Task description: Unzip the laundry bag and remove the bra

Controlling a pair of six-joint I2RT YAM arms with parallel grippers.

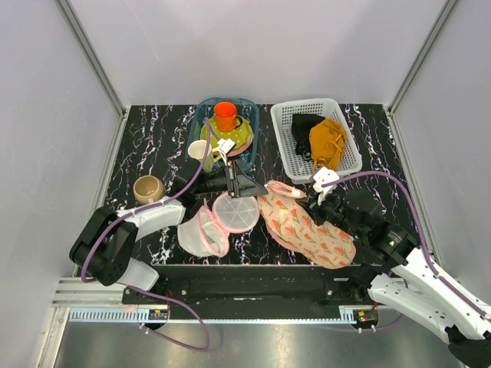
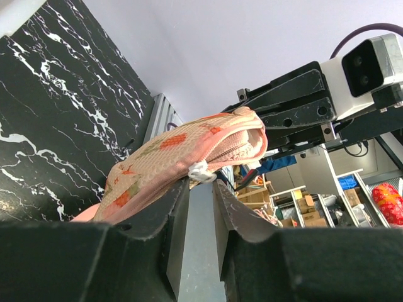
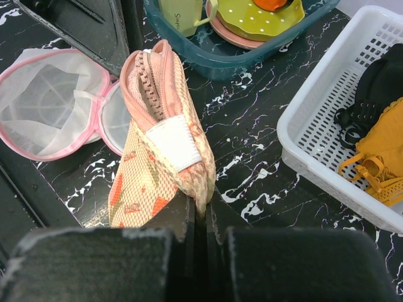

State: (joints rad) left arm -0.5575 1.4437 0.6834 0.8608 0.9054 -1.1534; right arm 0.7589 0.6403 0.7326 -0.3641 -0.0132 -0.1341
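1. Nearest the lens, the right gripper is pictured with its black jaws pressed together on a fold of fabric at the lower edge of the laundry bag.
2. Black, white-veined marble of the table is spread beneath both grippers.
3. Peach with a small red-and-green print, the laundry bag is held on edge directly ahead of the right gripper. Its pink zip teeth are turned uppermost, and its far end is presented at the tips of the left gripper.
4. Ahead and to the right of the right gripper, a white basket is set. A black garment and a mustard garment are laid inside it.
5. Straight beyond the right gripper, past the bag, a teal tub is placed, with a green dotted dish and a cream mug in it.
6. To the left of the right gripper, just beside the bag, a round white mesh pouch with a pink rim is laid flat.
7. The left gripper's jaws are shown a narrow slit apart, with nothing seen clamped between them.
8. Well behind the left gripper, off to the side of its arm, a beige cup is stood upright.
9. Just beyond the left gripper's tips, at the bag's end, a small white zip pull is caught.
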